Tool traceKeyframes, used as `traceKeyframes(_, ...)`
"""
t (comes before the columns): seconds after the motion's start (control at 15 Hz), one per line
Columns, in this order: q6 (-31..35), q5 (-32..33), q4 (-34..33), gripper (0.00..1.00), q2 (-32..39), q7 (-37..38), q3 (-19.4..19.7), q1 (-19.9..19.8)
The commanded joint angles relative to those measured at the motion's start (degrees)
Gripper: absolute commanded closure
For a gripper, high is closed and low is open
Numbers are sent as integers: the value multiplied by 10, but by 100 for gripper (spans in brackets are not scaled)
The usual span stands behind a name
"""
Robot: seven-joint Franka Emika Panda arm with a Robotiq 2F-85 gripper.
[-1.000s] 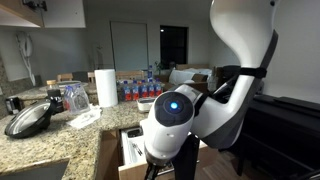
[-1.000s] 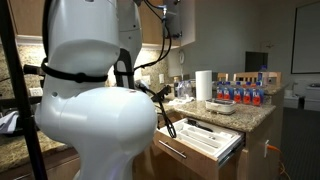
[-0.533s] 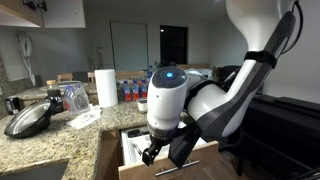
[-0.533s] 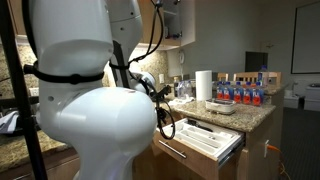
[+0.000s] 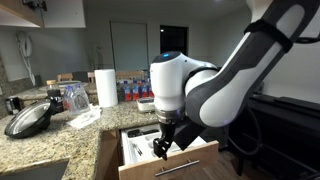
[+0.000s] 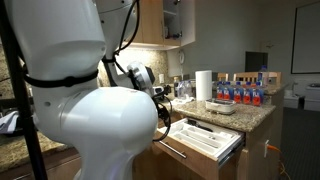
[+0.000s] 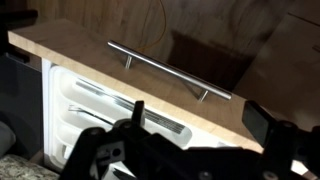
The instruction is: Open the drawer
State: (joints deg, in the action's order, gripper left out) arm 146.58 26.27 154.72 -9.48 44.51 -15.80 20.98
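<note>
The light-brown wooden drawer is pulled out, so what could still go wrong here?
The open tool hangs right over the white cutlery divider tray in the light-brown wooden drawer; dipping lower, it might knock the tray. Swinging away, the bulky white arm could bump the horizontal silver bar handle and push the drawer shut.

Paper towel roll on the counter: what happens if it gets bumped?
The paper towel roll stands tall and upright, so it would probably tip. Being paper, it is likely light and squashy. On its side, it could roll.
</note>
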Motion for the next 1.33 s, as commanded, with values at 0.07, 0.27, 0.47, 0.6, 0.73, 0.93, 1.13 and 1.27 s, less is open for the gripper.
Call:
traceKeyframes(0.07,-136,-150,17,0,-131,-144,4,-1)
traceKeyframes(0.27,-208,-191,11,0,-203,-214,13,-13)
traceKeyframes(0.47,-266,-200,5,0,-255,-276,31,-31)
traceKeyframes(0.6,-284,-196,8,0,-284,-322,51,-44)
traceKeyframes(0.73,-281,-199,16,0,-308,-377,81,-54)
traceKeyframes(0.93,-274,-217,11,0,-317,-470,147,-74)
traceKeyframes(1.13,-274,-211,4,0,-308,-456,130,-90)
traceKeyframes(1.27,-274,-212,4,0,-309,-460,134,-91)
